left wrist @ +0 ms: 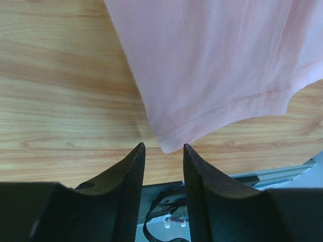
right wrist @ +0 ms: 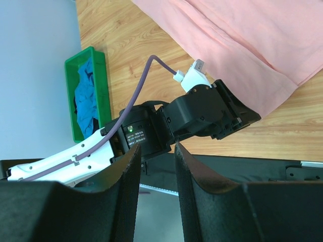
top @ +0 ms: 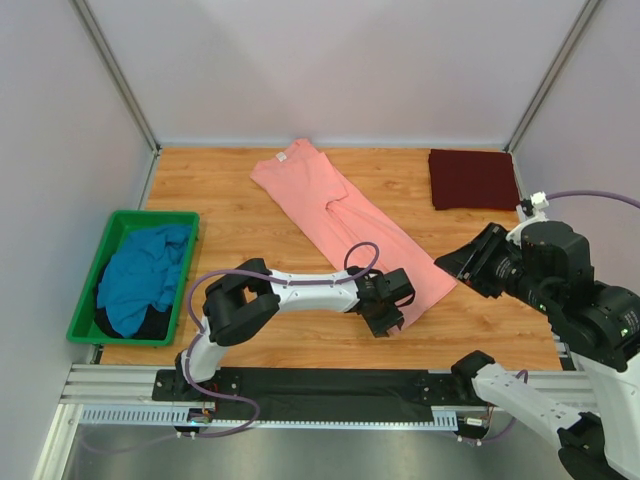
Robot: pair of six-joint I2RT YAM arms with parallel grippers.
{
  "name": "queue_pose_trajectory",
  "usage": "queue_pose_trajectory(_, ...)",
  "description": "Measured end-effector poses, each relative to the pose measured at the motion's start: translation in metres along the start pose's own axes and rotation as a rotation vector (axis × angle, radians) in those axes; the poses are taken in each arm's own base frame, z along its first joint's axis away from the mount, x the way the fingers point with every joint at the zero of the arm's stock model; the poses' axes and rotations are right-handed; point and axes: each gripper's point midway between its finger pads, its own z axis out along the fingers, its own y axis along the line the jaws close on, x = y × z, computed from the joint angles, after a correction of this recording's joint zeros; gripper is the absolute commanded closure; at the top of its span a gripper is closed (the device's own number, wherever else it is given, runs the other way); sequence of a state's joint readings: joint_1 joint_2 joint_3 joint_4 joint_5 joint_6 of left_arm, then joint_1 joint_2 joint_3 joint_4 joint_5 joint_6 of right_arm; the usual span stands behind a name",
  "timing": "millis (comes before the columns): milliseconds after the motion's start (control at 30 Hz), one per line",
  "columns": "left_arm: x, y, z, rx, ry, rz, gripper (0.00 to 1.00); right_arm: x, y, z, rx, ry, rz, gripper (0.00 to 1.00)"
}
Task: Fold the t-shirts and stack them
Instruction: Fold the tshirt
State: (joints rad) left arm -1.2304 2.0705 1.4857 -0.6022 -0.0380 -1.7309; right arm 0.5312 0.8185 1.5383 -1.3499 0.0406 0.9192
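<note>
Roughly a third done, by my read: one tee finished, one mid-fold, one not begun.

Nearest, at approx 6 o'clock in the top view, the left gripper (top: 386, 320) sits low over the table (top: 220, 210) w/ jaws released and nothing pinched. Its wrist cam shows the near hem corner of the salmon-pink tee (left wrist: 217, 65) reaching right up to the gap btwn the fingertips (left wrist: 135, 159), not clamped. The right gripper (top: 452, 262), at approx 3 o'clock, hangs high above the table, well away from the tee, jaws likewise apart and empty.

At 8–9 o'clock the green plastic bin (top: 85, 300) holds the teal-blue tee (top: 140, 275), crumpled in a heap. Something dark lies under it; can't tell what.

Mid-table, the pink tee lies flat as a long narrow strip, sides and sleeves already turned in. It runs on a diagonal from hem at 5 o'clock to neck at 12. The fabric is thin, fine-ribbed and soft-looking, w/ a stitched hem and a shallow crease near the middle.

Farthest, at 1–2 o'clock, the dark maroon tee (top: 473, 178) is a neat flat rectangle and looks done.

Left to do: cross-fold the pink, stack it, then fold and stack the teal one.
</note>
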Motion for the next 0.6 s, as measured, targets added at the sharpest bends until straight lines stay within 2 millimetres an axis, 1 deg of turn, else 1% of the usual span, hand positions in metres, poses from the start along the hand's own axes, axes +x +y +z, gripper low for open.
queue_pose_trajectory(100,-0.001,0.000,0.000,0.001,-0.005,0.000,0.57,0.000,0.000,0.000,0.001,-0.003,0.000,0.66)
queue_pose_trajectory(200,-0.001,0.000,0.000,0.000,-0.004,0.000,0.59,-0.001,0.000,0.000,0.001,-0.005,0.000,0.65)
queue_pose_trajectory(233,-0.001,0.000,0.000,-0.004,-0.004,0.001,0.61,-0.001,0.000,0.000,0.001,-0.005,-0.001,0.66)
queue_pose_trajectory(367,0.002,-0.001,0.002,-0.017,0.009,0.001,0.62,-0.004,0.002,-0.001,-0.002,-0.011,-0.001,0.66)
queue_pose_trajectory(400,0.003,0.000,0.003,-0.024,0.014,0.000,0.65,-0.004,0.004,-0.002,-0.005,-0.014,-0.001,0.66)
queue_pose_trajectory(500,0.007,0.001,0.007,-0.055,0.031,-0.001,0.68,-0.007,0.006,-0.005,-0.016,-0.023,0.000,0.65)
queue_pose_trajectory(600,0.011,-0.003,0.010,-0.078,0.043,0.003,0.69,-0.009,0.008,-0.010,-0.028,-0.038,0.001,0.65)
